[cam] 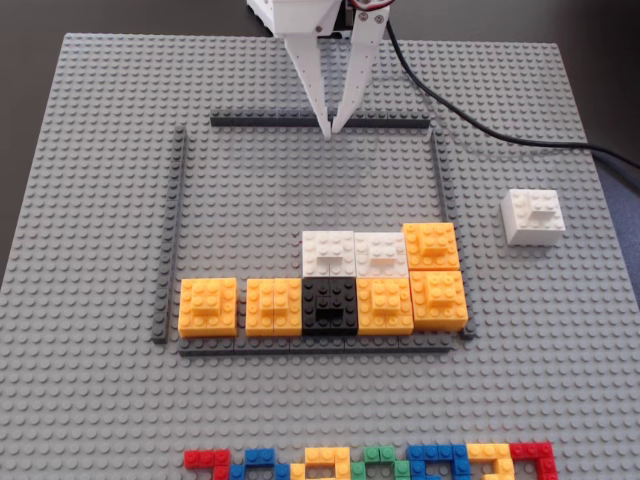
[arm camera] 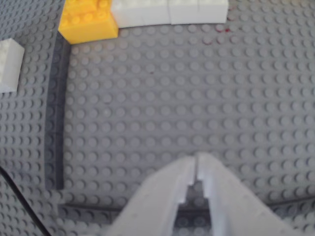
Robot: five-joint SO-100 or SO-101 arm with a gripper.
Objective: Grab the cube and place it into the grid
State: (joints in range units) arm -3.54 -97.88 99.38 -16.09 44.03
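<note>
Judging from both views, barely begun. Gripper poised over the far strip of the grid in the fixed view, fingertips pressed together at the tip, clenched on nothing. Same story in the wrist view: gripper closed, tips meeting with no block between them, bare baseplate beneath.

Sitting outside the frame, on the right of the fixed view, the cube: white, with a raised plate on top, apart from the frame's right strip and untouched. Probably the same block at the left edge of the wrist view, though cropped too much there to be sure.

Already filled inside the frame, along the near side in the fixed view: a row of orange blocks with one black block among them, and above that row two white blocks side by side, plus orange blocks stacked in the right corner. Open studded floor across the whole far half of the frame and the left part of the second row.

Left to do, by this reckoning, everything: opening the fingers, swinging right to the loose white block, closing on it, lifting, carrying it over the right strip, and seating it on a free patch inside. Free room beside the two white blocks looks a likely spot, but no telling which cell is meant. Row of multicoloured bricks along the near edge, not involved.
</note>
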